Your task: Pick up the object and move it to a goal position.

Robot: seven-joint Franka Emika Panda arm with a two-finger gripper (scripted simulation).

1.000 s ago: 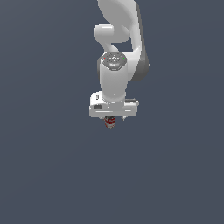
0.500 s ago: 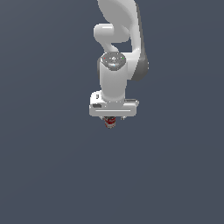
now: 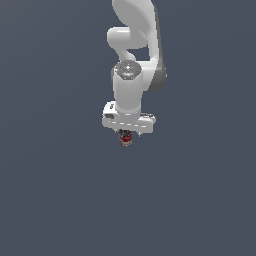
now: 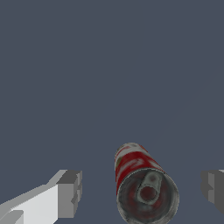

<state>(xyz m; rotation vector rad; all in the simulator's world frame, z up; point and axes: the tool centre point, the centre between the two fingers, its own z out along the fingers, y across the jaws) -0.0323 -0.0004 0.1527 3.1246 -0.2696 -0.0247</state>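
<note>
Approach looks unfinished and the grasp pending: the gripper [image 4: 142, 192] is spread, 1 finger [image 4: 70, 194] on each side of the can [image 4: 144, 183], neither touching. Closing squarely on the label seems due once the approach is done. The can stands upright directly under the hand, long axis vertical, dark top facing the wrist.

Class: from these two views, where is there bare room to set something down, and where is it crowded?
Crowded only at the can, standing between the open claw's two fingers with a gap on each side. Elsewhere the dark grey floor is bare on both sides of the arm in the exterior view.
</note>
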